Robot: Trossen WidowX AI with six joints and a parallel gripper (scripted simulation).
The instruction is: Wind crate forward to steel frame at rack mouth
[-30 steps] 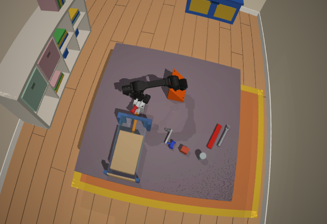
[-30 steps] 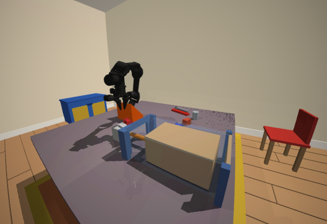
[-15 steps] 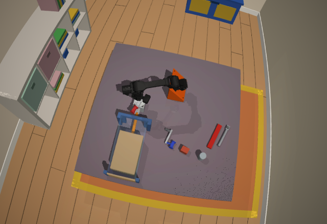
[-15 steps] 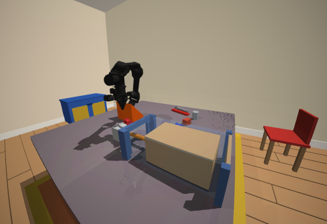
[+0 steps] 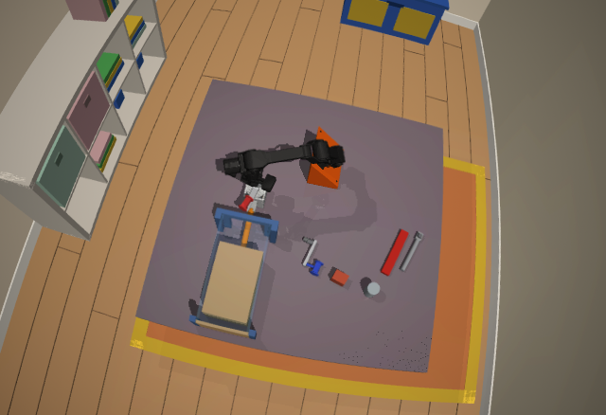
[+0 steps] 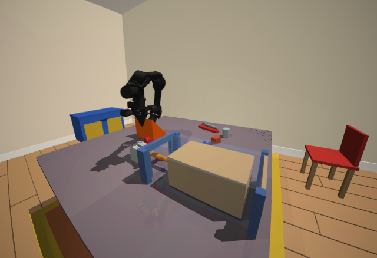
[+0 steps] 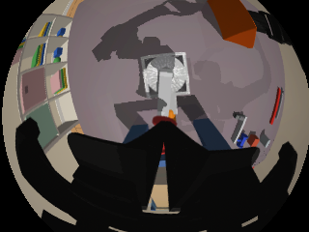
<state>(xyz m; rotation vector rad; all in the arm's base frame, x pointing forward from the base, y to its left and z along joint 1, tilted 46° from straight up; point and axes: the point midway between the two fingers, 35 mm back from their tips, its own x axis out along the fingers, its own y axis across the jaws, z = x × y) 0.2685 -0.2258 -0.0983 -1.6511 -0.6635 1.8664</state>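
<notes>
The tan crate [image 5: 229, 278] [image 6: 210, 169] sits flat inside the clear-panelled cubby. Its front is a little way behind the blue frame [image 5: 246, 218] [image 6: 144, 164] at the mouth. An orange strap [image 5: 246, 233] [image 6: 158, 156] runs from the crate through the frame to the grey winch [image 5: 258, 193] [image 6: 135, 151] [image 7: 165, 73]. The winch has a red knob [image 5: 244, 202] [image 6: 148, 139] at its side. The grey crank handle [image 5: 309, 252] with a blue grip [image 5: 316, 266] lies on the bench right of the frame. My gripper [image 6: 142, 122] [image 7: 165, 125] hangs well above the winch, shut and empty.
A red block [image 5: 338, 276], a grey cylinder [image 5: 372, 288], a red bar [image 5: 394, 252] and a grey rod [image 5: 411, 250] lie to the right of the handle. The orange arm base [image 5: 323, 168] stands behind the winch. A shelf, a blue cabinet and a red chair [image 6: 334, 154] stand off the bench.
</notes>
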